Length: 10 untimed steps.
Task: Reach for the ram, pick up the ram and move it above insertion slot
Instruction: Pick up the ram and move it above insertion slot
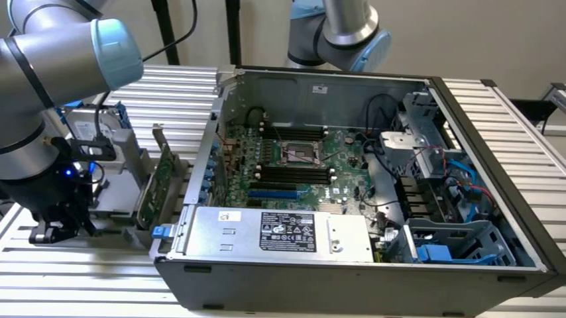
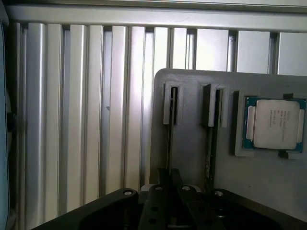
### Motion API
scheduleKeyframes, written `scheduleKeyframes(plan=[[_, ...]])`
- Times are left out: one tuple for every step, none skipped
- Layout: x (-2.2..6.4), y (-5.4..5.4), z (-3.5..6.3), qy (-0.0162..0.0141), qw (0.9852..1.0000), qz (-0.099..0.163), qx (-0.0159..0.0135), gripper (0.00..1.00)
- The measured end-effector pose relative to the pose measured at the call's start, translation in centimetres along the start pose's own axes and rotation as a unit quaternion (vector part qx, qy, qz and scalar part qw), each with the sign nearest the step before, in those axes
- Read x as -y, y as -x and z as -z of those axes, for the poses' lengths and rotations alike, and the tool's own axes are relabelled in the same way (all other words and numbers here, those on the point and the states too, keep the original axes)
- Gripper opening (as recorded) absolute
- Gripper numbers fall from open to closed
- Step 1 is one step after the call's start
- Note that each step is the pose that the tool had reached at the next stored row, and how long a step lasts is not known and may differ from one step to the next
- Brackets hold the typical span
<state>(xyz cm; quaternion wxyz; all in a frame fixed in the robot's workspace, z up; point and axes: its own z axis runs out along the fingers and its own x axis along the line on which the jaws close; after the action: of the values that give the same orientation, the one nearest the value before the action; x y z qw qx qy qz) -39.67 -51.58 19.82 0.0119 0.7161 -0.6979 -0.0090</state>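
Hovering low near the desk point(image 1: 89, 278) edge on the exterior view's left, beside the open computer case point(image 1: 354, 281), my fingers point(image 2: 163, 182) hang over the grey holder point(image 2: 192, 96). The ram point(image 2: 169, 124) stands edge-on in one holder slot, in line with the tips; whether they are parted or pinching it I cannot tell. A second stick point(image 2: 211, 139) occupies the neighbouring slot, with a processor point(image 2: 273, 124) beside it. Risk: an off-centre grip would tilt the ram and jam it against the slot walls.
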Motion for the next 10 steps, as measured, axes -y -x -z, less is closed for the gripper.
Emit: scheduleKeyframes(plan=[[0.00, 0.0, 0.12, 0.0000, 1.0000, 0.000, 0.0000, 0.14], [0.01, 0.0, 0.25, 0.0000, 1.0000, 0.000, 0.0000, 0.14], [0.01, 0.0, 0.43, 0.0001, 1.0000, 0.000, -0.0001, 0.14], [0.00, 0.0, 0.64, 0.0000, 1.0000, 0.000, 0.0000, 0.14], [0.00, 0.0, 0.85, 0.0000, 1.0000, 0.000, 0.0000, 0.14], [-0.01, 0.0, 1.10, 0.0000, 1.0000, 0.000, 0.0000, 0.14], [-0.02, 0.0, 1.38, 0.0000, 1.0000, 0.000, 0.0000, 0.14], [-0.02, 0.0, 1.68, 0.0000, 1.0000, 0.000, 0.0000, 0.14], [-0.04, 0.0, 2.02, 0.0000, 1.0000, 0.000, 0.0000, 0.14], [-0.05, 0.0, 2.41, 0.0000, 1.0000, 0.000, 0.0000, 0.14]])
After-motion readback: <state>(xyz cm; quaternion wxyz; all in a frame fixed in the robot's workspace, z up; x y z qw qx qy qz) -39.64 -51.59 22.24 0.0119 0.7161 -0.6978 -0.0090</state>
